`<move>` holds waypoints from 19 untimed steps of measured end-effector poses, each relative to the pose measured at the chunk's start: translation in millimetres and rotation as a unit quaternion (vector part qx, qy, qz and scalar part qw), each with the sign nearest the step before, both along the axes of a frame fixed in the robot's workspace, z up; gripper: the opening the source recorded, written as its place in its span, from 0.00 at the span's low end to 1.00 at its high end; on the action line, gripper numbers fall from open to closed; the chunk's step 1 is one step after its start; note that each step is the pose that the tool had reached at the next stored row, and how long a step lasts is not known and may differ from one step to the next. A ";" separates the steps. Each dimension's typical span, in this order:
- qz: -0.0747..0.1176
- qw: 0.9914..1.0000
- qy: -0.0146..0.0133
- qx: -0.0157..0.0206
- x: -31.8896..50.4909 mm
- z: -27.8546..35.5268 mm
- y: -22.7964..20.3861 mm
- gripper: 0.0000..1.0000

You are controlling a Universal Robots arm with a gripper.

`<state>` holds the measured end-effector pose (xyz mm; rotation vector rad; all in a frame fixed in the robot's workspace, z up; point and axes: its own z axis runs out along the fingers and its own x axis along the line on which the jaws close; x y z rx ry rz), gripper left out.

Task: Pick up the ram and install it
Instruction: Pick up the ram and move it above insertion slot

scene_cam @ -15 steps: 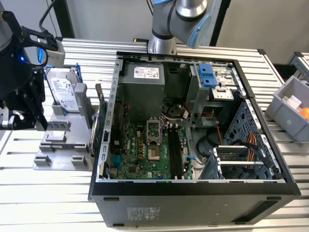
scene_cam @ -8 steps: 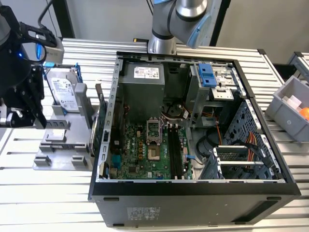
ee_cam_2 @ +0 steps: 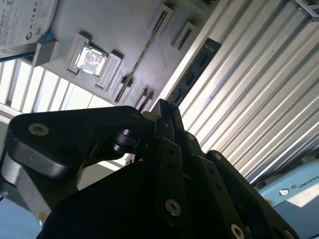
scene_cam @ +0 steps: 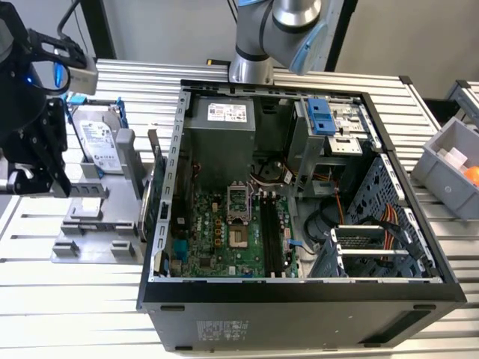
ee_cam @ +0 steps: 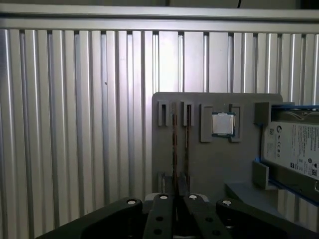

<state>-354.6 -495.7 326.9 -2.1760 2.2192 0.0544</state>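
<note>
- Your gripper (scene_cam: 52, 176) hangs at the exterior view's left, above the grey holder (scene_cam: 90, 250) and well apart from the computer case (scene_cam: 299, 314).
- In both wrist views the gripper (ee_cam: 178, 196) (ee_cam_2: 167, 107) has its jaws drawn together. You can see only a thin seam between them, with the ram gripped at the tips.
- The ram (ee_cam: 174, 149) is held in the gripper, and a second thin stick stands on edge in a slot of the holder (ee_cam: 209, 164).
- In the first wrist view the gripper's tip lines up with those two sticks, at their near end. It holds one of them.
- In the second wrist view the second stick shows as a thin dark line across the holder (ee_cam_2: 124, 30), running toward the gripper.
- A square processor chip (ee_cam: 223, 123) (ee_cam_2: 92, 60) sits in its own pocket of the holder, beside the second stick.
- A hard drive (ee_cam: 294, 144) (scene_cam: 97, 138) rests on the holder beyond the chip.
- The case lies open on the slatted table (scene_cam: 75, 314), with its motherboard facing up.
- The long black memory slots (scene_cam: 271, 235) run along that board.
- The arm (scene_cam: 277, 30) rises behind the case.
</note>
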 end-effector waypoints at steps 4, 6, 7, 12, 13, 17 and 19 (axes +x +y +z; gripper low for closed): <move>0.000 1.000 0.000 0.000 0.0 2.2 0.0 0.00; 0.000 1.000 0.000 0.000 0.0 3.6 0.0 0.00; 0.000 1.000 0.000 0.000 0.0 4.5 0.0 0.00; 0.000 1.000 0.000 0.000 0.0 10.8 0.0 0.00; 0.000 1.000 0.000 0.000 -0.1 12.3 0.0 0.00; 0.000 1.000 0.000 0.000 -0.1 19.9 0.0 0.00; 0.000 1.000 0.000 0.000 -0.1 24.1 0.0 0.00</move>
